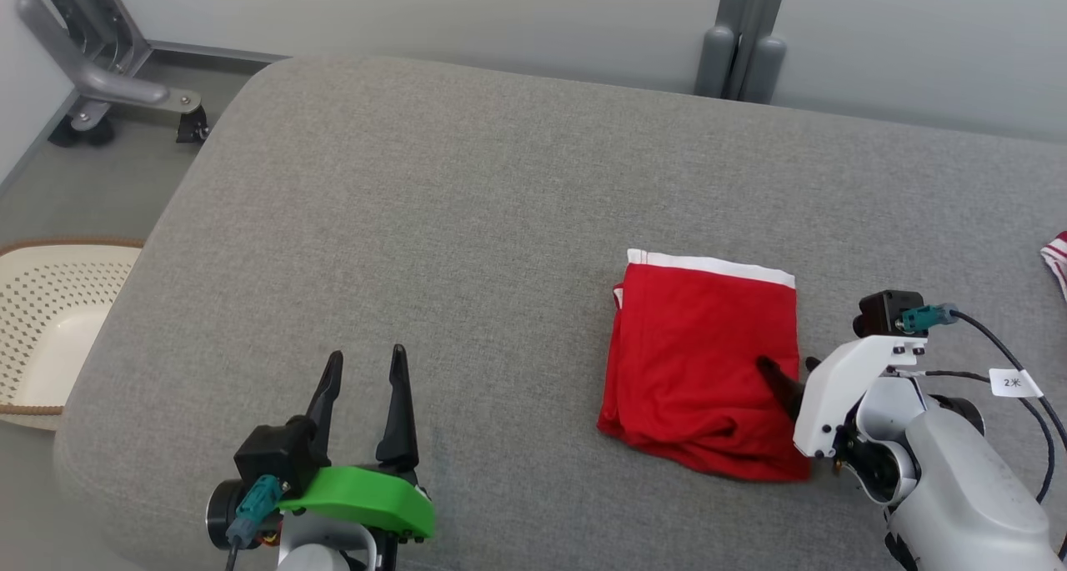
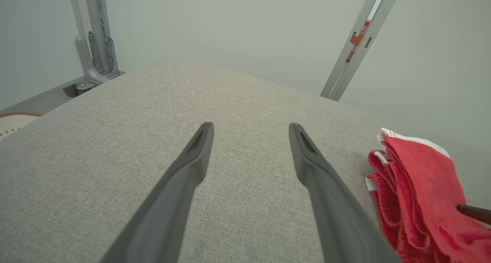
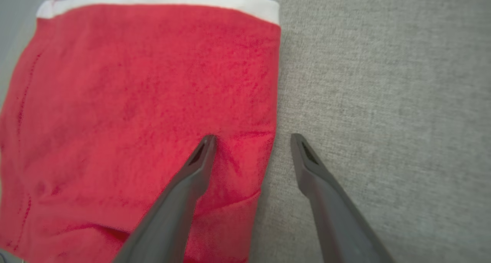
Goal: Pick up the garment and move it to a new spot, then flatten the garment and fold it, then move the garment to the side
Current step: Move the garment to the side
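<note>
Padded surface (image 1: 467, 221): broad grey fabric, with a rounded corner at the far left.
Garment (image 1: 700, 354): red with a white band along its far edge, folded into a compact rectangle, lying right of centre on the surface.
Right gripper (image 3: 251, 138): fingers apart, straddling the garment's right edge, one tip on the red cloth and the other over bare grey; nothing clamped.
Left gripper (image 1: 367, 354): fingers apart and empty, well left of the garment.
Progress: the folding looks finished; moving the garment aside appears to be what is left.

Left gripper (image 1: 365, 356) points forward, jaws spread wide; right gripper (image 1: 786, 364) angles inward, jaws equally wide, holding nothing
</note>
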Tool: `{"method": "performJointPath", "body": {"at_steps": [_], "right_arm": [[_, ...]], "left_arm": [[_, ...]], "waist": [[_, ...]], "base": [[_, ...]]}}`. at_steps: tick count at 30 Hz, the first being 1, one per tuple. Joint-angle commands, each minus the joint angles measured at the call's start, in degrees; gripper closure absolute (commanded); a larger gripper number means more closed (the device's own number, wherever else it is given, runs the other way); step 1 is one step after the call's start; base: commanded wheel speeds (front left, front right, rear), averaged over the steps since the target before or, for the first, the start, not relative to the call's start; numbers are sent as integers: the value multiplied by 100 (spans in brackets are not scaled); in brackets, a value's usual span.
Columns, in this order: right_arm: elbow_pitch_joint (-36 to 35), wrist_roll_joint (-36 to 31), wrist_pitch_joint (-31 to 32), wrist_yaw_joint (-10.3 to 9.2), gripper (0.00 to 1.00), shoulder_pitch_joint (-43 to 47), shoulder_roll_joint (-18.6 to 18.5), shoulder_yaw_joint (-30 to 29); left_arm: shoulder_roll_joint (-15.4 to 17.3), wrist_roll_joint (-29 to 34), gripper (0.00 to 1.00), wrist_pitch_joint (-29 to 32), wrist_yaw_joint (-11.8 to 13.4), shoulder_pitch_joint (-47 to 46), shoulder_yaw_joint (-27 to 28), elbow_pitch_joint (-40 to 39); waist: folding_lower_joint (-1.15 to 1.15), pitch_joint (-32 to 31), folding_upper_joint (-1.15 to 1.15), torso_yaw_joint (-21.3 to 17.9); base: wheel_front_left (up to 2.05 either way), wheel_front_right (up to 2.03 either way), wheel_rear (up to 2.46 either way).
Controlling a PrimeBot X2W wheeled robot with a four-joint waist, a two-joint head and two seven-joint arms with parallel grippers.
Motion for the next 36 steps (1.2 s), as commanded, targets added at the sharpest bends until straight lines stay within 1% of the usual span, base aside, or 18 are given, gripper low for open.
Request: {"method": "performJointPath", "body": {"at_steps": [1, 3, 4, 5, 6, 7, 8, 12, 16, 20, 22, 25, 27, 31, 33, 36], "right_arm": [[124, 61, -45, 2, 0, -113, -68, 68], [295, 129, -62, 2, 0, -189, -70, 166], [357, 154, -75, 2, 14, -217, -76, 207], [425, 193, -79, 2, 52, -257, -82, 261], [465, 229, -94, 2, 67, -286, -87, 308], [513, 280, -103, 2, 86, -330, -97, 376], [532, 324, -121, 2, 100, -357, -110, 424], [471, 459, -315, 2, 100, -574, -218, 654], [281, 539, -447, -2, 100, -735, -438, 905], [38, 573, -463, -1, 100, -879, -735, 1111], [-57, 571, -480, -1, 100, -919, -922, 1124], [-193, 600, -500, -1, 100, -972, -1080, 1126], [-251, 619, -541, -1, 100, -1004, -1130, 1092], [-309, 636, -639, -1, 100, -999, -1078, 1034], [-312, 654, -703, -1, 100, -991, -1018, 1007], [-284, 645, -775, -1, 100, -1025, -960, 1017]], "left_arm": [[13, 75, 0, -15, 12, -104, 11, -26], [13, 82, 0, -15, 15, -105, 19, -36], [13, 88, 0, -15, 15, -103, 23, -38], [13, 90, 0, -15, 10, -102, 24, -39], [12, 103, 0, -15, 8, -107, 24, -42], [13, 121, 0, -15, 8, -116, 23, -52], [12, 129, 0, -15, 1, -127, 16, -57], [12, 171, 0, -15, -21, -141, 21, -99], [12, 206, 0, -15, -49, -174, -41, -166], [13, 228, 0, -15, -55, -248, -122, -268], [14, 236, 0, -15, -68, -303, -192, -286], [16, 295, 0, -16, -73, -390, -222, -314], [18, 350, 0, -15, -91, -451, -240, -296], [26, 492, 0, -15, -140, -579, -234, -239], [37, 537, 0, -15, -176, -644, -234, -206], [47, 589, 0, -15, -212, -721, -228, -165]], "waist": [[0, 149, 0, 138], [0, 177, 0, 144], [0, 187, 0, 138], [0, 200, 0, 121], [0, 209, 0, 101], [0, 222, 0, 62], [0, 229, 0, 30], [0, 286, 0, -247], [0, 351, 0, -699], [0, 457, 0, -1320], [0, 518, 0, -1638], [0, 645, 0, -2197], [0, 730, 0, -2534], [0, 881, 0, -3075], [0, 939, 0, -3257], [0, 1004, 0, -3417]], "base": [[0, 0, 0], [0, 0, 0], [0, 0, 0], [0, 0, 0], [0, 0, 0], [0, 0, 0], [0, 0, 0], [0, 0, 0], [0, 0, 0], [0, 0, 0], [0, 0, 0], [0, 0, 0], [0, 0, 0], [0, 0, 0], [0, 0, 0], [0, 0, 0]]}}
